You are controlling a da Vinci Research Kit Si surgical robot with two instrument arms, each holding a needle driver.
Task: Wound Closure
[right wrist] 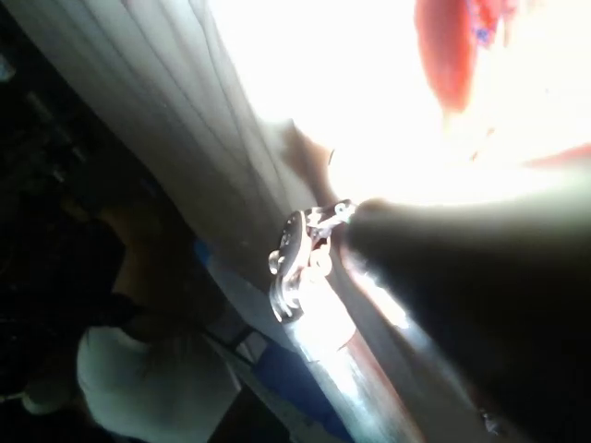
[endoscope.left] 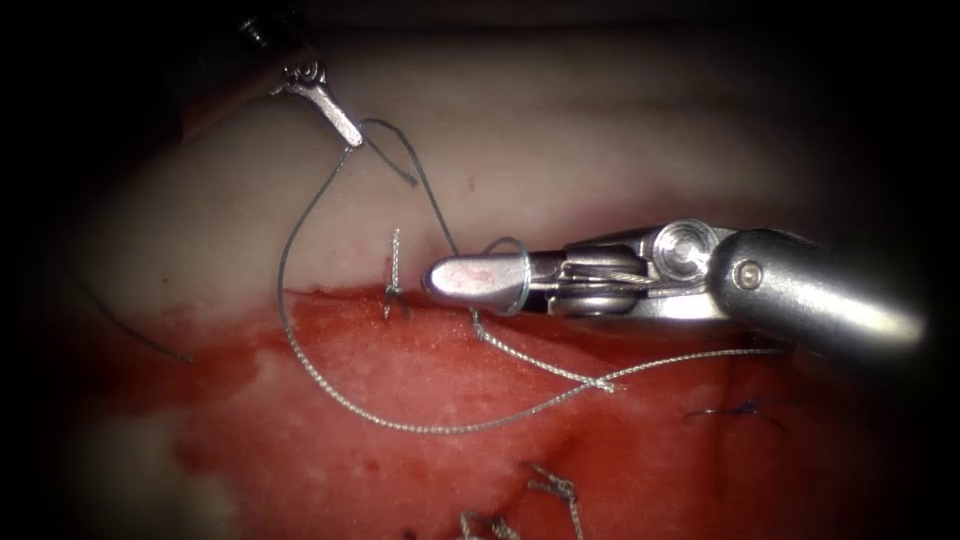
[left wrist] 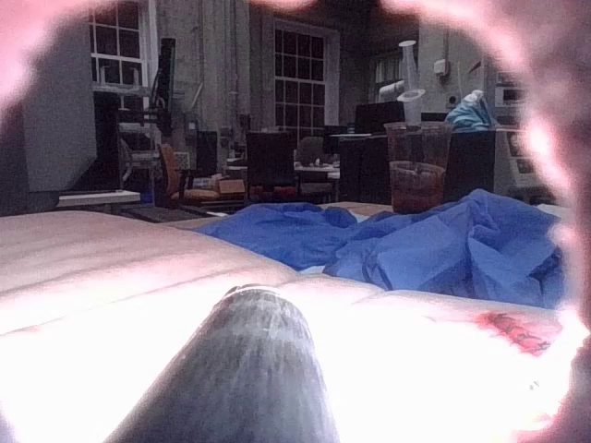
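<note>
Wrapping right tool point(endoscope.left: 470, 278): thread point(endoscope.left: 300, 340).

Tissue point(endoscope.left: 560, 130): pale slab carrying the work, its lower half wet with red fluid point(endoscope.left: 400, 370).

Lying on it:
- one long thread point(endoscope.left: 400, 424), curving in a wide loop across the red area and crossing itself near the middle;
- a short knotted stitch point(endoscope.left: 393, 275) standing at the edge of the red area;
- cut ends of thread point(endoscope.left: 550, 490) near the lower edge;
- a dark blue stitch point(endoscope.left: 740, 410) at the right.

Blue cloth point(left wrist: 443, 245): heaped beyond the tissue in the left wrist view.
</note>
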